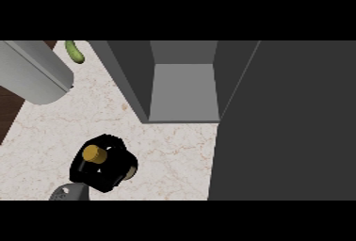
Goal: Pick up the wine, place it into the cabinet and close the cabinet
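My left hand (pixel 104 164) is at the lower left, above the pale marble counter (pixel 173 155), fingers curled round the wine bottle. Of the bottle only the gold cap (pixel 93 153) and a small tan patch at the hand's right side show; the rest is hidden by the hand. The grey cabinet (pixel 182 94) stands up and to the right of the hand, open, with a bare inside floor. Its dark door (pixel 285 122) is swung out and fills the right side of the view. My right hand shows nowhere.
A large pale grey cylinder (pixel 35 70) reaches in from the upper left. A green cucumber (pixel 75 52) lies at the counter's far edge beside it. The counter's left edge (pixel 12 123) runs diagonally, with dark wood beyond.
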